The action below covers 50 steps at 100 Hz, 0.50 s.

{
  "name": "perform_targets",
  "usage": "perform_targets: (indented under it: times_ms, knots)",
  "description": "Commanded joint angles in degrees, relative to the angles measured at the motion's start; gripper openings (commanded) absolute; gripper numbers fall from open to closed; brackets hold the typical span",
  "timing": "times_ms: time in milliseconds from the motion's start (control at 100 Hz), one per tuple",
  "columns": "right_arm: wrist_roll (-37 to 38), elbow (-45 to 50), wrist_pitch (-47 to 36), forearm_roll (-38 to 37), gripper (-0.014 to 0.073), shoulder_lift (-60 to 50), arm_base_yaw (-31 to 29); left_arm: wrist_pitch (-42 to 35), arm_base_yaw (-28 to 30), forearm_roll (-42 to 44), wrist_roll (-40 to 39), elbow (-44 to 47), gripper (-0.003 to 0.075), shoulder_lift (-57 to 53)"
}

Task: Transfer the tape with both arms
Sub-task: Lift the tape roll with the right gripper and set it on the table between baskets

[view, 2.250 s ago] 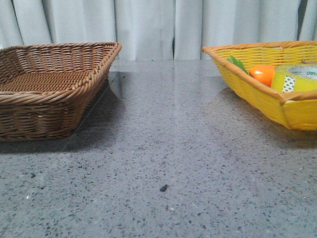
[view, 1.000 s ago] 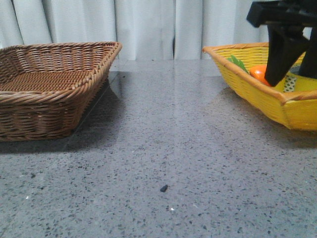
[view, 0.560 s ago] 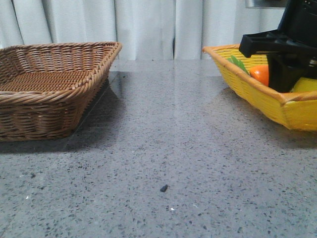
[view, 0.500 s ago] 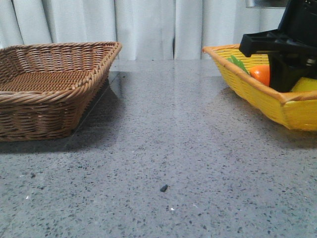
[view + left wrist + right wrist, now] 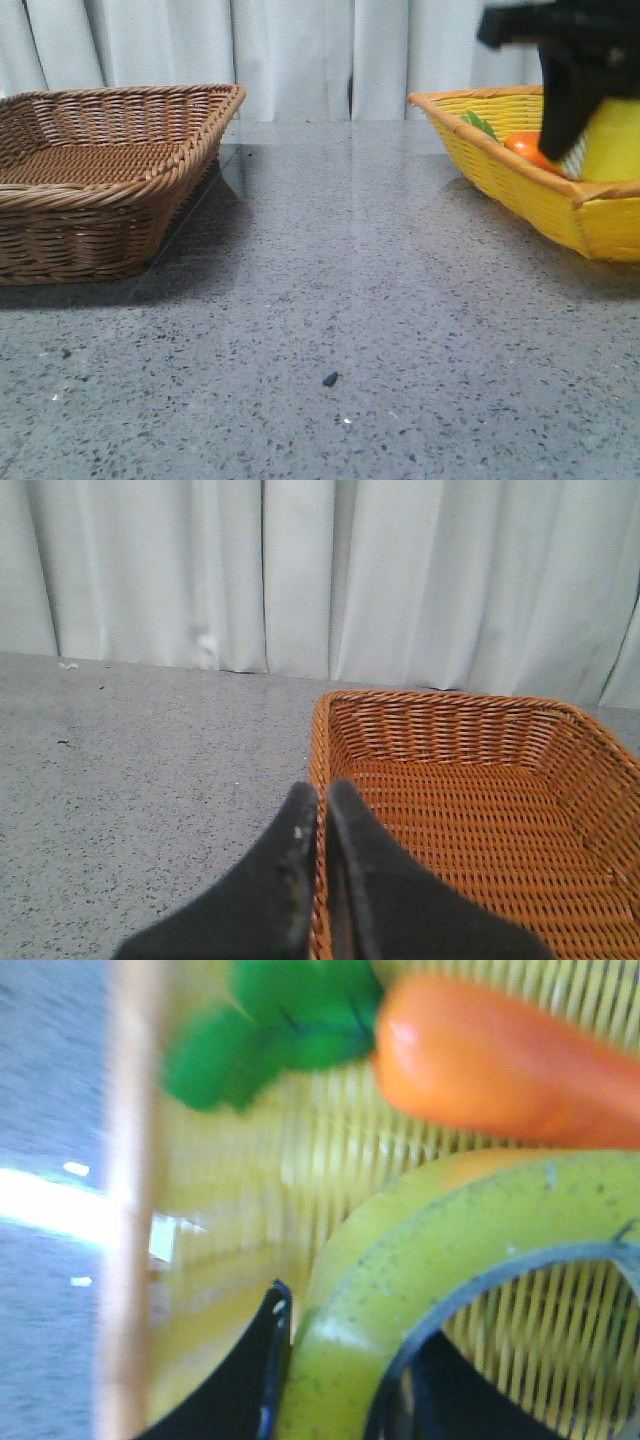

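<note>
Lifting tape (image 5: 612,138) out of yellow basket (image 5: 520,190) at 2 o'clock; we should rise straight, clearing rim and carrot (image 5: 490,1055). Right gripper (image 5: 345,1385) clamps the roll wall. Left gripper (image 5: 318,810) pressed together, empty, over brown basket (image 5: 470,810).

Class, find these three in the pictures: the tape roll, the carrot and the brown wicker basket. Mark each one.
tape (image 5: 400,1260): right wrist view, on its yellow side band.
carrot (image 5: 480,1060): right wrist view, on its orange body.
brown wicker basket (image 5: 100,215): front view, on its near woven wall.
</note>
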Motion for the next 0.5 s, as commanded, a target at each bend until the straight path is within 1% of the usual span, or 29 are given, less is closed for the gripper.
perform_targets:
  times_ms: [0,150,270,350,490]
  knots:
    - [-1.0,-7.4,1.2,-0.6,-0.0055,-2.4,2.9,-4.2,0.2,-0.5,-0.4,-2.1,-0.0021,0.7]
    - [-1.0,-14.6,2.5,-0.5,-0.0055,-2.3,11.3,-4.2,0.2,-0.5,-0.4,-2.1,-0.0021,0.7]
    - [-1.0,-15.7,1.8,-0.1,-0.0055,-0.5,18.6,-4.2,0.2,-0.5,-0.4,-2.1,-0.0021,0.7]
    - [-1.0,-15.7,1.3,-0.1,-0.0056,2.4,21.8,-4.2,0.2,-0.5,-0.4,-2.1,-0.0021,0.7]
    - [-1.0,-15.7,-0.1,-0.1,-0.0056,7.6,23.9,-4.2,0.2,-0.5,-0.4,-2.1,-0.0021,0.7]
